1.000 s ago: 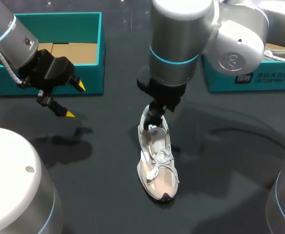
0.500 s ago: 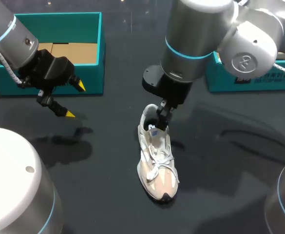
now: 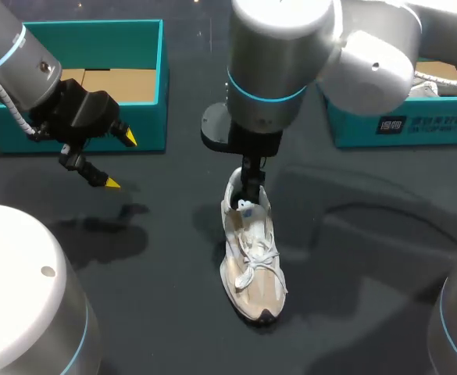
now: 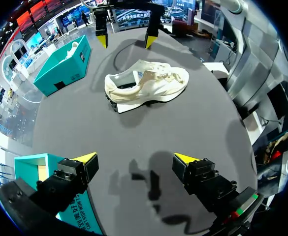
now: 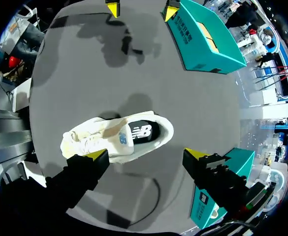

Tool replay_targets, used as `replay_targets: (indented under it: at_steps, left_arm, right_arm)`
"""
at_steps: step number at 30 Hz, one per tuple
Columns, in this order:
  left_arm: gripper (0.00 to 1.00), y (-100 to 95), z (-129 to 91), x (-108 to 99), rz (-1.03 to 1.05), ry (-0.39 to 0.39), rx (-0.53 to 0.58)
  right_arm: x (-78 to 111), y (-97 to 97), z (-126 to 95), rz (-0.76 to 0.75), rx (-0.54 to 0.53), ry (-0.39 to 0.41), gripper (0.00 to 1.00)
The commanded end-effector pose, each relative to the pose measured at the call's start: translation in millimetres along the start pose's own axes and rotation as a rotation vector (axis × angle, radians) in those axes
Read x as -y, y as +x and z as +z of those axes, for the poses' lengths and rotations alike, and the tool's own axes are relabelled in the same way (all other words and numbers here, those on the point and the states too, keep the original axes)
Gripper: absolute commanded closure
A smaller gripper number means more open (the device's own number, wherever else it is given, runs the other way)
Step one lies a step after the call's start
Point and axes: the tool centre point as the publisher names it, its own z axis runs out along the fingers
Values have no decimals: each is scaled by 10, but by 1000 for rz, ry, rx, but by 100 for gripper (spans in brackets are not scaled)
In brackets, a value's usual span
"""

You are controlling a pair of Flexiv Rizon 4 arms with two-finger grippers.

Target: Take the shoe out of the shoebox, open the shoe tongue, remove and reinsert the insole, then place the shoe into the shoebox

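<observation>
**Dark tabletop, one shoe out, both grippers open**

Dark and glossy, the table (image 3: 369, 273) fills the head view, with a teal shoebox (image 3: 146, 86) in the upper left of the frame and a second teal box (image 3: 400, 129) at the upper right. The shoebox shows a bare brown cardboard floor. The second box has something white inside; what it is cannot be made out.

The shoe (image 3: 251, 262), a cream laced trainer, stands upright on its sole on the table, a little below the centre of the frame. Its toe points to the lower edge and its heel to the top. It is well apart from both boxes.

The right gripper (image 3: 249, 191) hangs straight down over the heel end of the shoe, its arm coming in from the upper right. In the right wrist view the right gripper (image 5: 144, 154) has its fingers spread wide, and the shoe (image 5: 119, 137) lies under them with its heel opening between the two yellow tips. Whether a tip touches the shoe cannot be told.

The left gripper (image 3: 119, 161) sits at the left of the frame, just in front of the shoebox, above the table. The left wrist view shows the left gripper (image 4: 135, 158) with its fingers spread and nothing between them, the shoe (image 4: 148, 83) well ahead.
</observation>
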Motion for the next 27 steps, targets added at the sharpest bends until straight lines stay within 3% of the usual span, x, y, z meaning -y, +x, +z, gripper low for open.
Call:
replay_targets:
  at_steps: [1,14,27]
  left_arm:
    - [0,14,-4,0,0,-3,2]
    - [0,14,-4,0,0,-3,2]
    - [0,14,-4,0,0,-3,2]
  right_arm:
    - [-152,-77,155,-70,-15,51,0]
    - [-123,-342,482,-157,-55,27,0]
    - [-106,-394,803,-171,-88,25,0]
